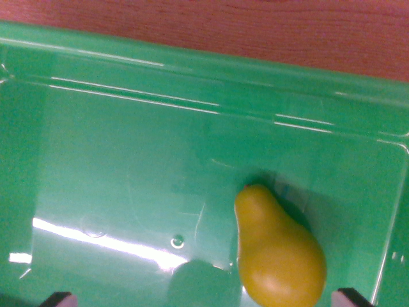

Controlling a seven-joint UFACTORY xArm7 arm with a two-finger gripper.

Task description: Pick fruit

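Observation:
A yellow pear (276, 251) lies on the floor of a green plastic bin (128, 173), toward the wrist view's lower right, its narrow end pointing up the picture. Only the two dark fingertips (59, 299) of my gripper (206, 298) show, at the bottom edge. They stand far apart, one at the lower left and one at the lower right, so the gripper is open and holds nothing. The pear's fat end sits between the tips, close to the right one.
The bin's far rim (211, 67) crosses the top of the view, with a reddish-brown wooden surface (255, 25) beyond it. The bin's right wall (393, 243) rises just past the pear.

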